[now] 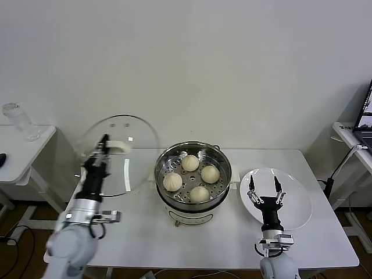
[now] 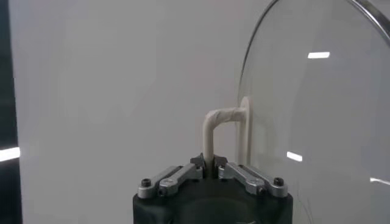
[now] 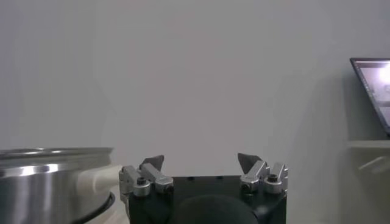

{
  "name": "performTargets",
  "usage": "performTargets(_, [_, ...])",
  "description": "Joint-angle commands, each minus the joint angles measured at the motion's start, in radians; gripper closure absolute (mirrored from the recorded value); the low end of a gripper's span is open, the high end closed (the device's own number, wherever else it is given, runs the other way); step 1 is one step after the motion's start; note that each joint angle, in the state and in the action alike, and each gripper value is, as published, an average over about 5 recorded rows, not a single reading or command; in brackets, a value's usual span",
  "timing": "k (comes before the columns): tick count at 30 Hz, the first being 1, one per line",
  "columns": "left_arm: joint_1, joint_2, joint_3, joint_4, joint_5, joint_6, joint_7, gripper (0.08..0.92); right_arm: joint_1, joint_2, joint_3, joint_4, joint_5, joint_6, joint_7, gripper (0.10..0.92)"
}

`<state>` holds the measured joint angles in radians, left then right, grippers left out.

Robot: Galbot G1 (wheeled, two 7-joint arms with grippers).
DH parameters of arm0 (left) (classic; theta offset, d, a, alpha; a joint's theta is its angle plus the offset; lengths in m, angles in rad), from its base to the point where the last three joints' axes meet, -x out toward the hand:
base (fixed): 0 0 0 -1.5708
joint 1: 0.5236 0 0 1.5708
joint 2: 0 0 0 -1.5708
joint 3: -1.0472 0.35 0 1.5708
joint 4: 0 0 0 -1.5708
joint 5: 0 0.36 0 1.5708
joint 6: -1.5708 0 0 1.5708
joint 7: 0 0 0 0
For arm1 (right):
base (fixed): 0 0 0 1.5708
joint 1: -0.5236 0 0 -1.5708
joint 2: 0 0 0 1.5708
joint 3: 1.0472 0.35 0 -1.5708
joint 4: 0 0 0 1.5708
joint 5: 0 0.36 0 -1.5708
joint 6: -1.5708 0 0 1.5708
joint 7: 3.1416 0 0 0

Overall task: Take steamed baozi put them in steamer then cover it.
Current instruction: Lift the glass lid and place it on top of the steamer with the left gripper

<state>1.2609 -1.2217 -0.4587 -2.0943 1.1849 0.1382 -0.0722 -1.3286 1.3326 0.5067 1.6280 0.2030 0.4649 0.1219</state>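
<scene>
Looking from the head view, all four steamed baozi lie in the steamer at the middle of the tabletop, so the covering step is in hand: the left end effector holds the cover slightly tilted, left of the steamer. The right end effector waits released over the white plate. In the left wrist view, the fingers are clenched on the white handle. In the right wrist view, the fingertips stand apart, holding nothing. Next the cover must be tilted flat and centred over the rim.
</scene>
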Motion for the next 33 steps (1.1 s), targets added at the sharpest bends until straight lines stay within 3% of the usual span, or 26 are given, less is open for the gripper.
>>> performTargets(1, [-0.179,-0.116,0.439,-0.014,0.095,0.229,0.229,0.810,-0.025,-0.002,0.040,0.042,-0.016,-0.053,0.019,0.203])
performTargets(12, [-0.283,-0.244,0.555,0.203,0.233,0.324,0.346,0.810,-0.048,0.010,0.075,0.033,-0.031,-0.050,0.019,0.203])
performTargets(33, [-0.283,-0.357,0.540,0.323,0.439,0.362,0.348,0.810,-0.051,0.018,0.115,-0.016,-0.062,-0.019,0.013,0.203])
